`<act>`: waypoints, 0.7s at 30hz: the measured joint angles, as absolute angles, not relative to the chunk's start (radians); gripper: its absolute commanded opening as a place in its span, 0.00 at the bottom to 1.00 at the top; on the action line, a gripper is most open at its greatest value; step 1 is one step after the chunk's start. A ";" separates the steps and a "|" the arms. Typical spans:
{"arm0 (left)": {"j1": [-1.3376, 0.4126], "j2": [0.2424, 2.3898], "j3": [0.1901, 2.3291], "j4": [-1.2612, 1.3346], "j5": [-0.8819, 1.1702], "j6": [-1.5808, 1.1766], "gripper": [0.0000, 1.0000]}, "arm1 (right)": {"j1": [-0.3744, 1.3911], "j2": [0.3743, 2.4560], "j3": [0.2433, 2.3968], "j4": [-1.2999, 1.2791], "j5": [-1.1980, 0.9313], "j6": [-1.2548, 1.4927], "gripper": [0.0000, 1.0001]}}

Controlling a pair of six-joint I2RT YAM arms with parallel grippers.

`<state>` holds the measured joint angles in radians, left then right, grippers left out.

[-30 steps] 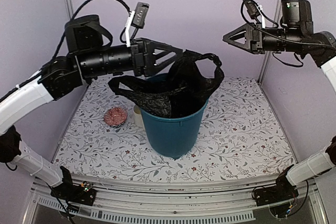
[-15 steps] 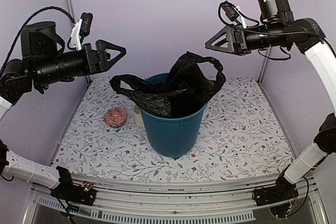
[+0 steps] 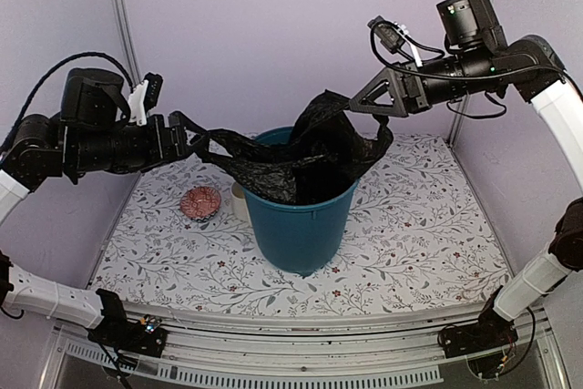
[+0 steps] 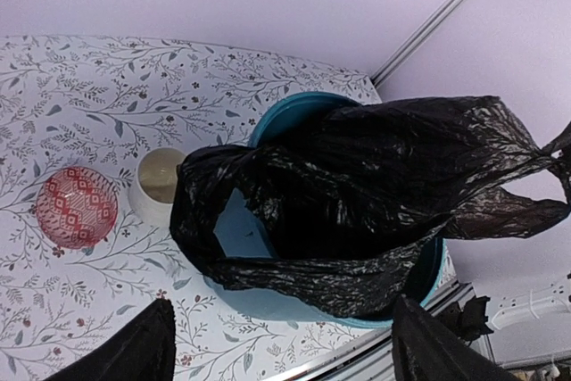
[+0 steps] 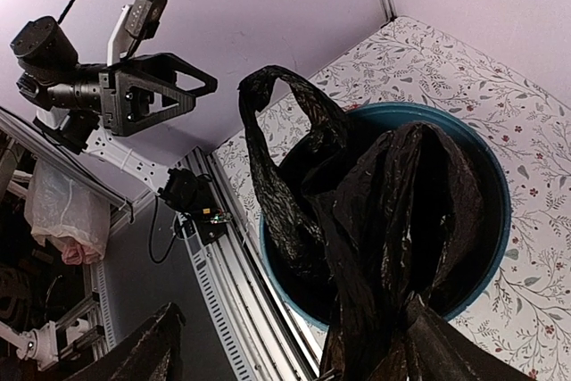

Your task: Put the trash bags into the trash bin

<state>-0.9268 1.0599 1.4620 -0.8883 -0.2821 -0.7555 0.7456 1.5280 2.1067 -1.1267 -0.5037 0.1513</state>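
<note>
Left hand (image 3: 187,133), right hand (image 3: 359,97) agape, one bag (image 3: 310,157), one bin (image 3: 296,230)

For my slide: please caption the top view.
Black trash bag hanging partly inside teal bin, open left gripper and right gripper flanking it.

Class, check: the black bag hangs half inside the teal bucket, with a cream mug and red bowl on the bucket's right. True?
No: the top external view shows the cream mug and red bowl left of the teal bucket. The rest stands.

Bag (image 3: 301,157) in bin (image 3: 296,230), mug (image 3: 239,199) left — bowl (image 3: 200,201) farther left
</note>
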 measured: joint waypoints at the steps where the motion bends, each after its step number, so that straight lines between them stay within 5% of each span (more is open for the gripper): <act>1: -0.924 1.059 1.448 -0.887 -0.282 -0.770 0.82 | 0.746 1.528 2.107 -1.130 -0.496 0.149 0.81; 6: -0.905 1.055 1.391 -0.857 -0.266 -0.800 0.75 | 0.746 1.543 2.112 -1.138 -0.442 0.144 0.70; 12: -0.899 1.056 1.363 -0.800 -0.235 -0.813 0.55 | 0.746 1.586 2.116 -1.145 -0.423 0.139 0.54; 21: -0.897 1.066 1.334 -0.716 -0.190 -0.801 0.19 | 0.746 1.587 2.116 -1.144 -0.421 0.131 0.06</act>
<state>-0.8970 1.0657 1.3338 -0.7158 -0.1902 -0.8009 0.7460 1.5871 2.1162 -1.1439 -0.4210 0.1314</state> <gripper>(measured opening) 0.299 0.217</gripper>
